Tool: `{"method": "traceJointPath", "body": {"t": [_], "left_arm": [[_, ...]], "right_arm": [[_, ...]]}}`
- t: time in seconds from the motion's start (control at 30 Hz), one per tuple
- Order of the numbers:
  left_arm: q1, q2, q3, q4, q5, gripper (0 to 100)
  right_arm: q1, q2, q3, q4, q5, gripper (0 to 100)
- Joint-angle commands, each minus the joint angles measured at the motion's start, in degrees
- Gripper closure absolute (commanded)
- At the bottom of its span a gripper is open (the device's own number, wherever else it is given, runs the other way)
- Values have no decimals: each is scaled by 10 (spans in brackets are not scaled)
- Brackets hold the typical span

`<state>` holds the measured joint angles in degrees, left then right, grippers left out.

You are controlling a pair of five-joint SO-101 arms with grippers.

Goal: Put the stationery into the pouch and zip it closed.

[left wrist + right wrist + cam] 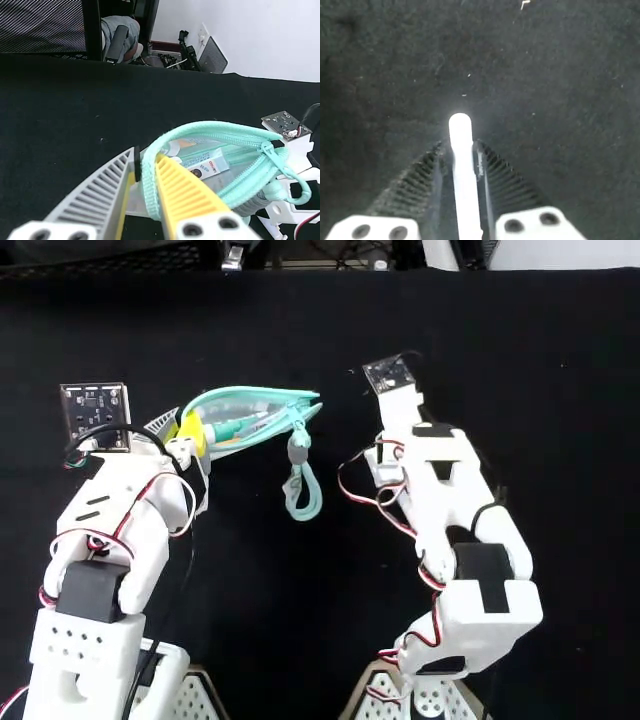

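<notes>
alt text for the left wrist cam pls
The left gripper, one finger grey and one yellow, is shut on the end of a mint-green pouch, with the black table behind. The pouch's zip is open and stationery shows inside; white parts of the other arm sit just past the pouch.

White arms; black joints; red cables; ribbed yellow, grey fingers.

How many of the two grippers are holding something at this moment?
2. The left gripper is clamped on the edge of the teal pouch; the right gripper is shut on a white stick over the black table.
</notes>
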<state>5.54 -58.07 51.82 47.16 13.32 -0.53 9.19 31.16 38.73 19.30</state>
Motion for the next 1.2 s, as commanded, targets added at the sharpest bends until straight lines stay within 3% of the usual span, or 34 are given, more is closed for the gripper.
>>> {"method": "traceJointPath", "body": {"t": [0.0,0.13,0.3,0.43,0.53,0.63,0.77,0.93,1.17], "left_arm": [[-14,20,95,5,-4,970],[-14,20,93,5,-4,970],[-14,20,94,5,-4,970],[-14,20,92,5,-4,970],[-14,20,94,5,-4,970],[-14,20,95,5,-4,970],[-14,20,95,5,-4,970],[-14,20,94,5,-4,970],[-14,20,94,5,-4,970]], "right_arm": [[11,-14,-9,4,-20,987],[6,-117,48,43,-21,987],[-12,-289,100,163,-21,987],[-55,-383,135,254,-21,987],[-102,-412,176,246,-20,987],[-145,-408,233,172,-25,987],[-150,-376,285,68,-99,953],[-144,-292,265,76,-98,786],[-147,-182,175,130,-98,784]]}}
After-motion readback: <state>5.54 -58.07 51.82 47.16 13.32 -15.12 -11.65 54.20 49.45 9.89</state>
